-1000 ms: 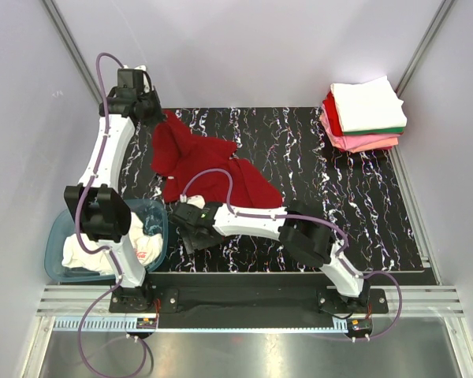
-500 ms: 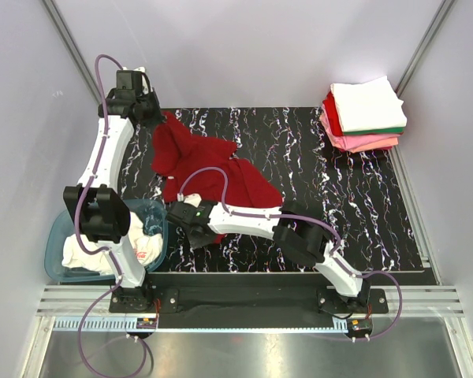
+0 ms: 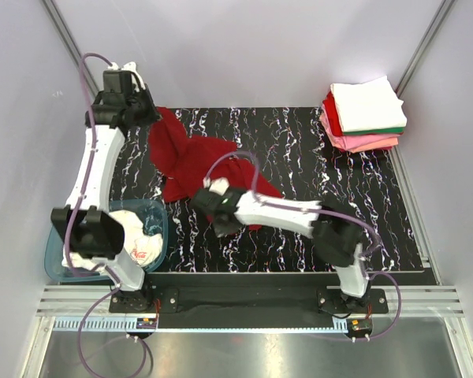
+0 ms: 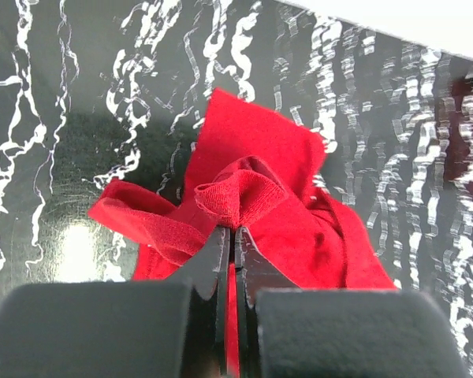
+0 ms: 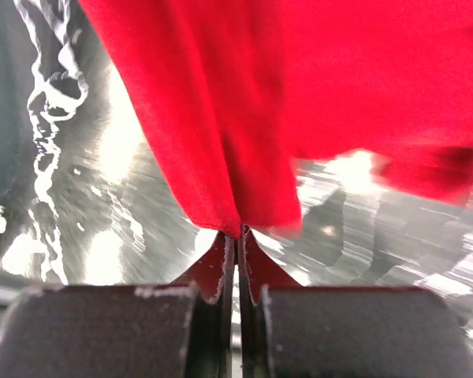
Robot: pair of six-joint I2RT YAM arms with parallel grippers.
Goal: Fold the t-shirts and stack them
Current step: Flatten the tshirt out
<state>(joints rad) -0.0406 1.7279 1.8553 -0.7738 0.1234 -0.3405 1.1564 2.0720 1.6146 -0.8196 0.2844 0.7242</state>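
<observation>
I had the left gripper [image 4: 233, 236] clenched on a bunched fold of the dark red t-shirt [image 3: 195, 161], upper left of the mat [image 3: 339, 185]; the right gripper [image 5: 238, 240] pinched its lower edge, centre frame.

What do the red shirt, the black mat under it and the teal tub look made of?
Red shirt: soft matte knit, likely cotton; it bunches and shows a stitched hem. Black mat: smooth, glossy, marble-patterned sheet, throwing glare; material unclear. Teal tub: seemingly translucent plastic, by its see-through rim.
</observation>
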